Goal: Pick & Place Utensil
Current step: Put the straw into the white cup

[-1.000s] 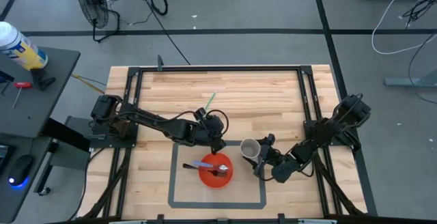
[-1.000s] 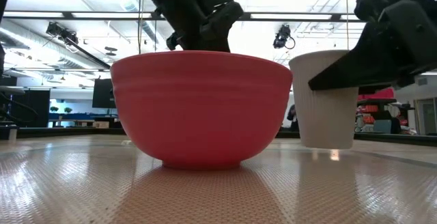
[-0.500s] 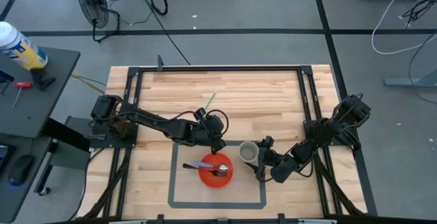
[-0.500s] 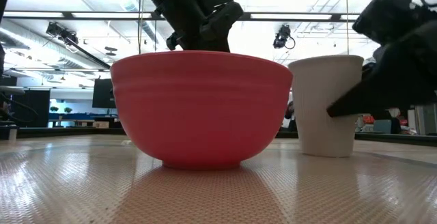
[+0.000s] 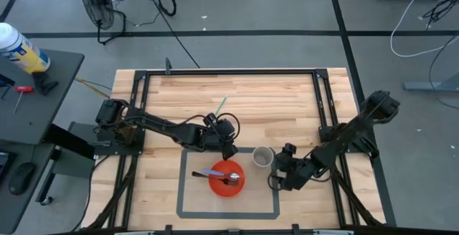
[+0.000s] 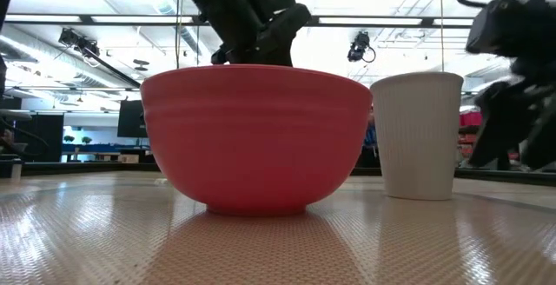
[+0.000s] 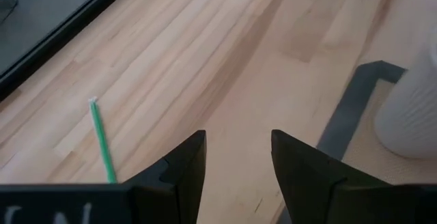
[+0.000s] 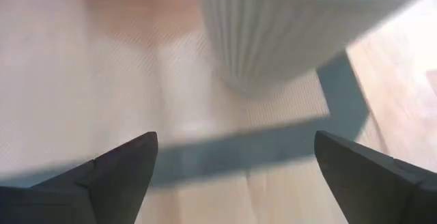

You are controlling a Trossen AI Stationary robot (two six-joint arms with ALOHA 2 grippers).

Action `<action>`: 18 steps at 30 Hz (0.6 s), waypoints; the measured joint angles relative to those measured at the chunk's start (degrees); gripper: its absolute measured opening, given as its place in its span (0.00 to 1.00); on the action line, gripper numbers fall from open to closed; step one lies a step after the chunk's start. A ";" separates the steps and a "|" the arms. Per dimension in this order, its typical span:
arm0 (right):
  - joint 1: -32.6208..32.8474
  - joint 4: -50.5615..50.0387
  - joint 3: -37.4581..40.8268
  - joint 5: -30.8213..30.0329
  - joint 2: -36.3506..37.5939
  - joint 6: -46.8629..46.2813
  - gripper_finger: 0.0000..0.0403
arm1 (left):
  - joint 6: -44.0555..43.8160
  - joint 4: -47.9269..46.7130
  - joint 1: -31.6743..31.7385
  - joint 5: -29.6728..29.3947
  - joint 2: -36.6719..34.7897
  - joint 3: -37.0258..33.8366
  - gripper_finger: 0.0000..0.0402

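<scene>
A red bowl (image 5: 226,180) (image 6: 256,137) stands on its base inside a grey tape rectangle. In it lie a blue-handled utensil (image 5: 210,172) and a silver spoon (image 5: 230,179). A white ribbed paper cup (image 5: 262,157) (image 6: 417,133) (image 8: 300,26) stands upright on the table just right of the bowl. A thin green stick (image 5: 220,106) (image 7: 102,142) lies flat on the wood farther back. My left gripper (image 5: 231,151) (image 7: 237,138) hovers open above the bowl's far rim. My right gripper (image 5: 274,175) (image 8: 235,142) is wide open, low, to the near right of the cup and clear of it.
The grey tape rectangle (image 5: 185,192) marks the near middle of the table. A black frame (image 5: 229,71) runs round the tabletop. Bare wood lies between the green stick and the far edge. The two arms stand close together around the bowl and cup.
My right gripper has set the cup down upright on the table, then backed off toward the table's near right. The cup now stands free on the table. My left arm has kept still.
</scene>
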State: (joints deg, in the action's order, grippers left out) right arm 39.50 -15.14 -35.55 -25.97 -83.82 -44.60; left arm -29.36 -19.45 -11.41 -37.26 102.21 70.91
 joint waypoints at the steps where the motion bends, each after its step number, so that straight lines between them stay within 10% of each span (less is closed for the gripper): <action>1: 0.02 -2.78 -0.54 1.38 1.58 0.01 0.99 | 0.02 -0.19 0.20 0.01 0.00 -0.05 0.43; 9: 0.11 -24.38 -3.87 8.96 14.51 -1.73 0.99 | -1.62 -0.34 1.01 -6.49 0.00 -0.07 0.43; 18: 0.00 -31.91 -3.93 -4.48 26.57 -2.69 0.99 | -4.60 -5.29 5.01 -1.62 1.07 -0.07 0.43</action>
State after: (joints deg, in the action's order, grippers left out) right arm 39.51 -47.05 -39.48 -30.45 -57.25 -47.30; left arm -33.96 -24.74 -6.39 -38.88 103.28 70.85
